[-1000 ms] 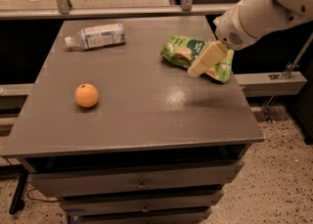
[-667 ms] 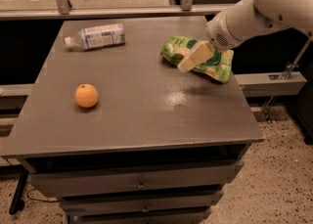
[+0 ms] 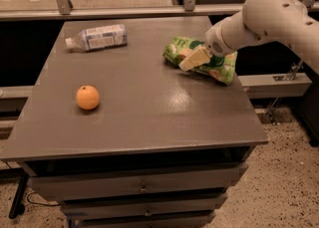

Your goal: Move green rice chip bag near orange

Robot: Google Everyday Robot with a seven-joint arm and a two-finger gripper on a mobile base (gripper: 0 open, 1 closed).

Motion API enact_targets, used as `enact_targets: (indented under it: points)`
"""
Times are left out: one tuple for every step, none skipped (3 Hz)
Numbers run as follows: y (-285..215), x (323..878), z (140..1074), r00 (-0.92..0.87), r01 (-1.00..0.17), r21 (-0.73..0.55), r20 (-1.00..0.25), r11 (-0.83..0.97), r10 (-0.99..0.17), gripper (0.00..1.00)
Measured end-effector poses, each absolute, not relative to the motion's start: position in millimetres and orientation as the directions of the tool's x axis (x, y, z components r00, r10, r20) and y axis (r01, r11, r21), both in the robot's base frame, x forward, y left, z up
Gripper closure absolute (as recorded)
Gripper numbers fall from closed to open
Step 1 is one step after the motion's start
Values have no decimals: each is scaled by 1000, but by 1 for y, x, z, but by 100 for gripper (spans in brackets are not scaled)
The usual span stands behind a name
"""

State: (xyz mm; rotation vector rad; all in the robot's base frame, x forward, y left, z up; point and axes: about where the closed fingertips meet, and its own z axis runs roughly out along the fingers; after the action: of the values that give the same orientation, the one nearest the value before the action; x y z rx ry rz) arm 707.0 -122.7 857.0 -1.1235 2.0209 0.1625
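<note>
We count one crinkly light-green chip bag (image 3: pixel 222 67) beneath our cream tool (image 3: pixel 192 60), whose grip we cannot tell, one small round orange (image 3: pixel 87 97) and one clear plastic bottle (image 3: pixel 99 37).

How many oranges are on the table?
1. The orange sits front-left on the table; the chip bag lies back-right, with the gripper at it. None seems hidden.

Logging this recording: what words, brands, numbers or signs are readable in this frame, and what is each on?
No text can be quoted.
green rice chip bag: printing is there, too blurred to read; the gripper, right over the bag's middle, hides part of it.
bottle: white-blue label, markings too small to read.
orange and table: no text.
</note>
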Motion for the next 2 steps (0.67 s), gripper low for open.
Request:
enact_targets:
  points:
    - [-126,715,850,-273,-752,-267,-705,602,-654,41]
    - [-126,712,858,-258,-755,-262,-724,601,-640,65]
